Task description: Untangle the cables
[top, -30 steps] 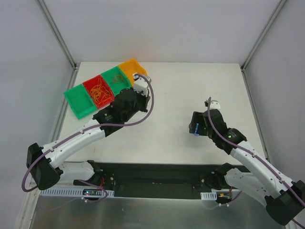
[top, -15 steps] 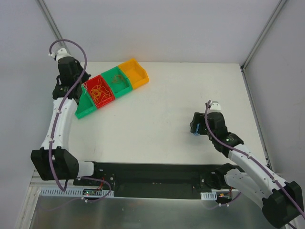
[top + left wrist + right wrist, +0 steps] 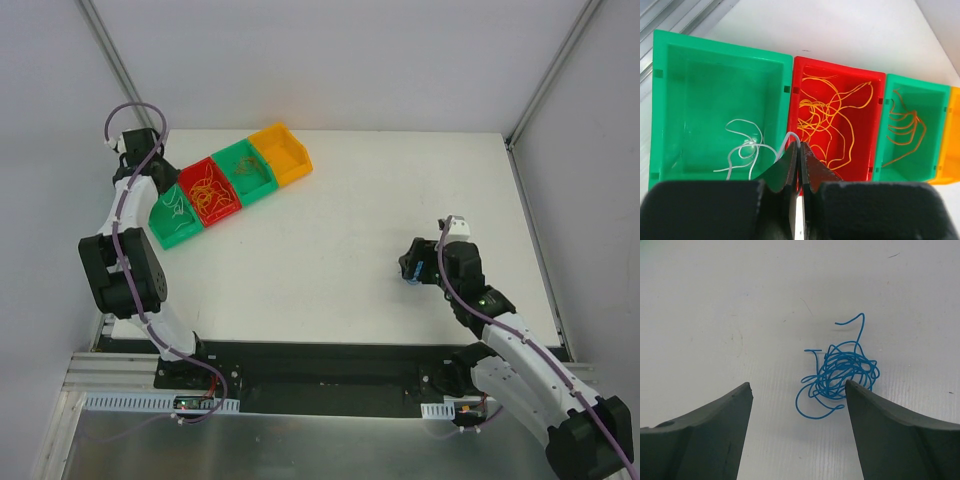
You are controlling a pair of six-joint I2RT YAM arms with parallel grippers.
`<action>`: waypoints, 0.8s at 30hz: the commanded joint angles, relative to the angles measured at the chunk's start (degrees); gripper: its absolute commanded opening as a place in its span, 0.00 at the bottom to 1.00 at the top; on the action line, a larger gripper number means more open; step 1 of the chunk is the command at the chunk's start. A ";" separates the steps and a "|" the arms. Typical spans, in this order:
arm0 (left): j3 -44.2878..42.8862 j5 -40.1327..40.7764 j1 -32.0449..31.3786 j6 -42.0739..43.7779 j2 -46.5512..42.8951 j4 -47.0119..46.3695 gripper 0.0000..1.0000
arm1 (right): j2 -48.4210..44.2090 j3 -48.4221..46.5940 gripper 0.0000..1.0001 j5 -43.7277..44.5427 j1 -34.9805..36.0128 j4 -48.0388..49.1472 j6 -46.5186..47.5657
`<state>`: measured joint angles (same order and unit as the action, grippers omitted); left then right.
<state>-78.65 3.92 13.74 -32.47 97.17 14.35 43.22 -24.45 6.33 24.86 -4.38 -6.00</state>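
The cables lie sorted by colour. White wires (image 3: 746,149) lie in the left green bin (image 3: 700,80), yellow ones (image 3: 832,112) in the red bin (image 3: 875,150), and orange ones (image 3: 905,127) in the second green bin (image 3: 935,100). My left gripper (image 3: 800,146) is shut on a loop of white wire, low over the edge between the left green and red bins; in the top view it (image 3: 158,190) is at the bins' left end. A blue clump (image 3: 842,372) lies on the table. My right gripper (image 3: 797,385) is open over it, the clump well below the right finger (image 3: 890,435).
An orange bin (image 3: 281,152) ends the bin row at the back. The row of bins (image 3: 170,228) sits at the table's far left corner, near the frame post. The right gripper (image 3: 412,268) hovers mid-right of the white table.
My left arm has swung from near the orange bin to the far left and folded back, its gripper now over the left green bin. The right arm shifted slightly.
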 commanded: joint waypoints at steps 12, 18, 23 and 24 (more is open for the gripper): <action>2.62 -7.51 5.42 -4.97 -2.94 0.77 0.57 | 1.69 -2.88 0.77 -5.18 -2.27 -0.27 -1.47; 7.27 -16.48 4.46 -9.62 -8.73 -1.16 0.61 | 3.18 -5.26 0.77 -8.97 -2.45 -3.52 -3.14; 11.85 -23.16 -4.22 -9.90 -13.22 -5.37 0.66 | 8.44 -11.48 0.77 0.52 -5.16 -16.86 -5.33; 11.86 -26.04 -7.55 -8.76 -12.88 -6.60 0.70 | 10.20 -12.81 0.77 -0.08 -7.09 -18.89 -5.34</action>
<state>-68.66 -11.77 15.14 -40.99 87.61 13.32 48.88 -30.57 1.45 22.00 -12.86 -8.99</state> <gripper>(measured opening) 0.651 0.771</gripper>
